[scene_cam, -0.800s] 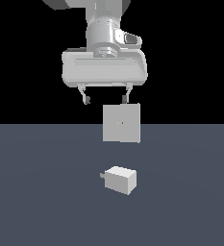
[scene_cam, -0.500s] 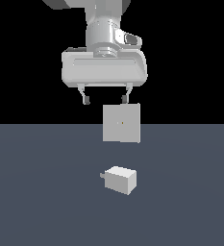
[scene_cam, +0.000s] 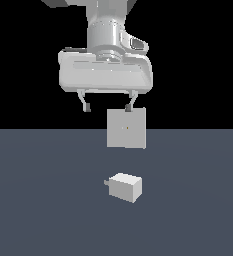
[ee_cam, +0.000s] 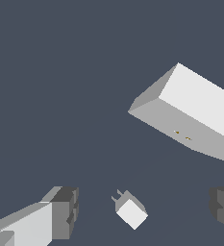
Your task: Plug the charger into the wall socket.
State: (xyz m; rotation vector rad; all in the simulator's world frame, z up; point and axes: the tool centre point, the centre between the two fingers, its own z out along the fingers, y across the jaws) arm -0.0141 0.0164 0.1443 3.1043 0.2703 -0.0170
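The charger (scene_cam: 125, 186) is a small off-white block lying on the dark floor, its short prongs facing the exterior view's left. It also shows in the wrist view as the charger (ee_cam: 131, 211), between the fingertips and well below them. The wall socket (scene_cam: 126, 128) is a light-grey square plate standing upright behind the charger, seen too as the wall socket (ee_cam: 190, 115) with two tiny marks on its face. My gripper (scene_cam: 108, 107) hangs high above the charger, open and holding nothing; both of its fingers (ee_cam: 63, 211) show in the wrist view.
A plain dark grey floor (scene_cam: 38, 200) stretches all around, with black background above it. No other objects appear.
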